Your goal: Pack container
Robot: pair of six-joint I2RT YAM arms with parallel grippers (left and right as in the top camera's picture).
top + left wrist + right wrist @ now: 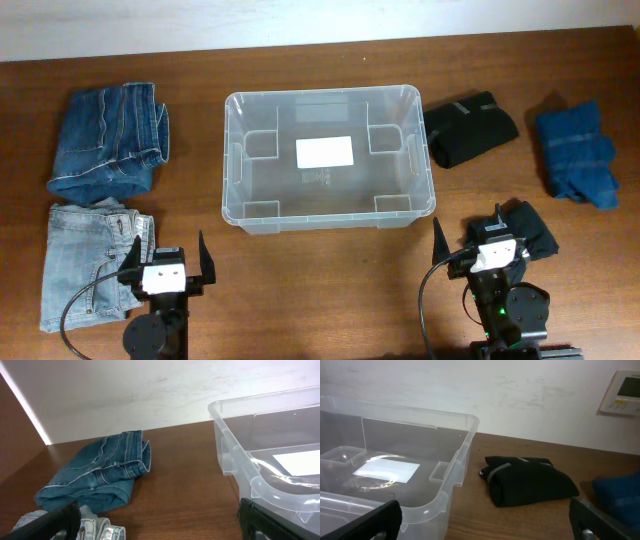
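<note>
— Where's the container [325, 93]?

— In the middle of the table [330, 300], long side facing the arms. It's a clear plastic bin standing upright, with a white label [324, 151] on its base.

— And the clothes?

— All outside it, on the table. To the container's left lies a folded pair of dark blue jeans [108, 145], level with the bin. A paler, washed-out pair [90, 265] sits nearer the arms than those, also off to the left. To the right of the container is a folded black garment [472, 128], close to its right wall but not touching. Farther right again is a folded blue piece [575, 150]. One more dark bundle [538, 235] lies off the container's near right corner.

— What are the grippers doing?

— The left gripper [170, 248] sits in front of the container's near left corner, just beside the pale jeans. Its fingers are spread wide, with nothing between them. The right gripper [480, 240] is in front of the near right corner and is also released, its fingers wide apart and holding nothing. From above it overlaps the dark bundle, but I can't tell whether they touch.

— Is either gripper over the bin?

— No, both stand on the near side of the container, apart from its front wall.
</note>
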